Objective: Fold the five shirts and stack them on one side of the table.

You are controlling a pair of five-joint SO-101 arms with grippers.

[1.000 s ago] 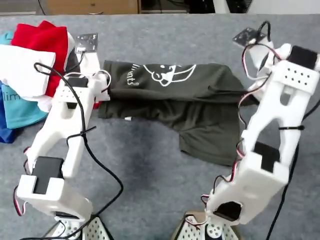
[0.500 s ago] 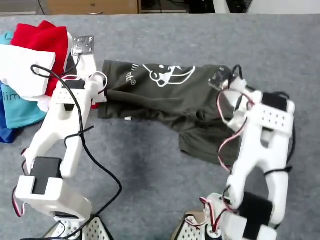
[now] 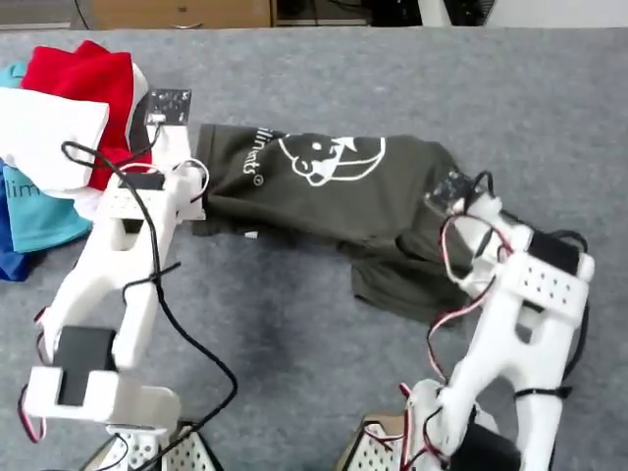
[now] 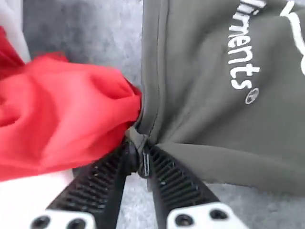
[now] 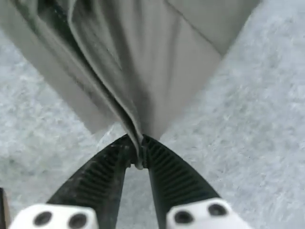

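Tightly, left hand (image 4: 137,161) and right hand (image 5: 138,160) pinch the olive shirt (image 3: 334,201).

High view: fixed overhead, facing down across the bench (image 3: 294,324). Left wrist view: very close, along left hand (image 4: 138,161) to shirt (image 4: 214,109). Right wrist view: very close, along right hand (image 5: 138,155). All share the shirt.

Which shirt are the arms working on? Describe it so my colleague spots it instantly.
At the middle of the grey table lies the dark green shirt, its ends pinched by the left gripper and right gripper. Unlike the red shirt, white shirt and teal shirt heaped beside the left arm, it is dark and spread out.
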